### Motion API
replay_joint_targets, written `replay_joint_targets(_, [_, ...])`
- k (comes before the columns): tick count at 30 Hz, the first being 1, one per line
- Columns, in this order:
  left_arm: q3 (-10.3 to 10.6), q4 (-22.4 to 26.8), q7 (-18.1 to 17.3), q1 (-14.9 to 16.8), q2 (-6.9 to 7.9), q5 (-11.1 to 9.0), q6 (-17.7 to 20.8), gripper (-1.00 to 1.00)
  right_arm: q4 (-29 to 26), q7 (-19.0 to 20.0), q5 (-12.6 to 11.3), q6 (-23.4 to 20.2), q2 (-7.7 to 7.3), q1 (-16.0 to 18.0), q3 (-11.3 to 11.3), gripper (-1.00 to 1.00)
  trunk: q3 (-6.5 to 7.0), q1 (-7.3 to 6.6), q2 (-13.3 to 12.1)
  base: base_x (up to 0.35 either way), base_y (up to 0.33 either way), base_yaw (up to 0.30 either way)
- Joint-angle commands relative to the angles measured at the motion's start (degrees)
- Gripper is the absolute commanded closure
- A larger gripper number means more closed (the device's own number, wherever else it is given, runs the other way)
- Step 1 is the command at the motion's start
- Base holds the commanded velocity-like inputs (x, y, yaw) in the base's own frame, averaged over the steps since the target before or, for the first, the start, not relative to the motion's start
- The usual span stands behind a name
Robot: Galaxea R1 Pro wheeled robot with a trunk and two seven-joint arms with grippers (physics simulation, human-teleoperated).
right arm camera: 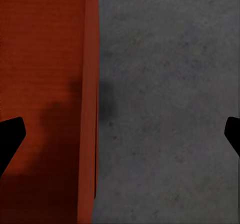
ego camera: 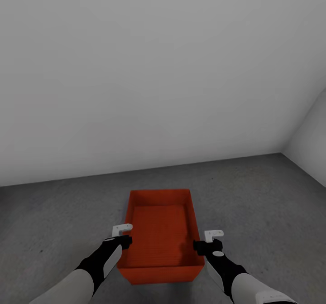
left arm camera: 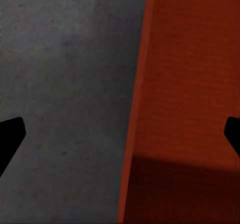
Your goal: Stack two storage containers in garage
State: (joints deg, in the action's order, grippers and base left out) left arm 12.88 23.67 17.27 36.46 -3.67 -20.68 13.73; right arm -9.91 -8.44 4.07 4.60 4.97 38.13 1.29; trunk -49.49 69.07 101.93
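Orange-red container [ego camera: 160,231] on grey floor [ego camera: 253,195]; left gripper [ego camera: 122,234], right gripper [ego camera: 213,240] spread, straddling walls. Lift carelessly, you drag it.

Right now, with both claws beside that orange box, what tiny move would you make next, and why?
Probably lift both arms straight up and clear. The storage container appears to sit on the grey floor, and the left gripper and right gripper each have their fingers wide apart astride a side wall, gripping nothing. Only one container shows here, so the second seems still to be fetched.
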Motion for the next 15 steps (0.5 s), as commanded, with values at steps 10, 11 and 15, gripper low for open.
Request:
replay_joint_targets(10, [0.48,-0.14,0.37,0.02,0.07,-0.56,0.18,-1.0,0.06,-0.68,0.3,0.5,0.15,0.01,0.12,-1.0,1.76,-2.21,-4.01,0.0,0.0,0.0])
replay_joint_targets(11, [0.48,-0.13,0.35,0.02,0.07,-0.54,0.17,-1.0,0.06,-0.72,0.22,0.53,0.17,0.03,0.12,-1.0,1.94,-2.43,-4.41,0.0,0.0,0.0])
replay_joint_targets(15, [0.48,-0.12,0.32,0.02,0.07,-0.52,0.16,-1.0,0.06,-0.77,0.11,0.57,0.2,0.03,0.12,-1.0,2.65,-3.31,-6.01,0.0,0.0,0.0])
